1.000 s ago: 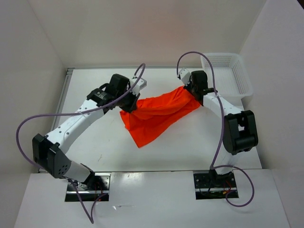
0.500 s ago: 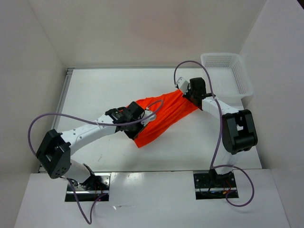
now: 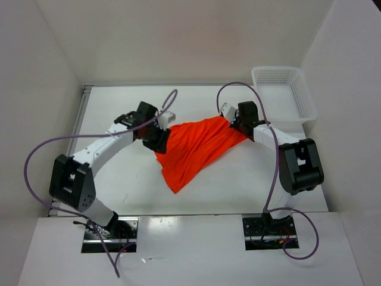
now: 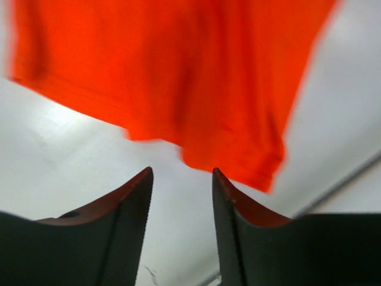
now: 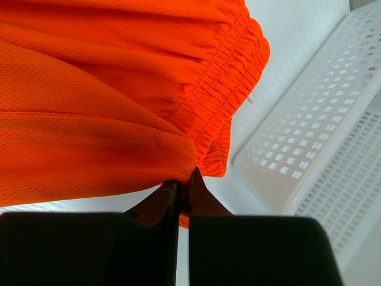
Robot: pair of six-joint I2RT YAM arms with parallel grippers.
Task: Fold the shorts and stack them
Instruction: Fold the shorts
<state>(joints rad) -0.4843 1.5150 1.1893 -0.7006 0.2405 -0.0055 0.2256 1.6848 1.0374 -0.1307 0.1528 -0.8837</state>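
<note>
- Your right gripper (image 5: 183,180) is clamped tight on the shorts (image 3: 193,149). Its two dark fingers are pressed together with a fold of orange cloth pinched between the tips, just beside the waistband (image 5: 226,77).
- Your left gripper (image 4: 181,176) is released. Its dark fingers (image 4: 128,220) stand apart with only white table (image 3: 119,173) between them, and the blurred orange hem lies just beyond the tips.
- The cloth is bright orange, thin and soft, with a fine mesh weave. The waistband is gathered into tight elastic ridges.
- From above, the shorts lie mid-table between your two arms. They are rumpled into long diagonal folds, wide at the far edge and narrowing to a point at the near side.
- A white plastic basket (image 3: 284,95) with gridded walls sits at the far right corner, near the gripped end of the shorts.
</note>
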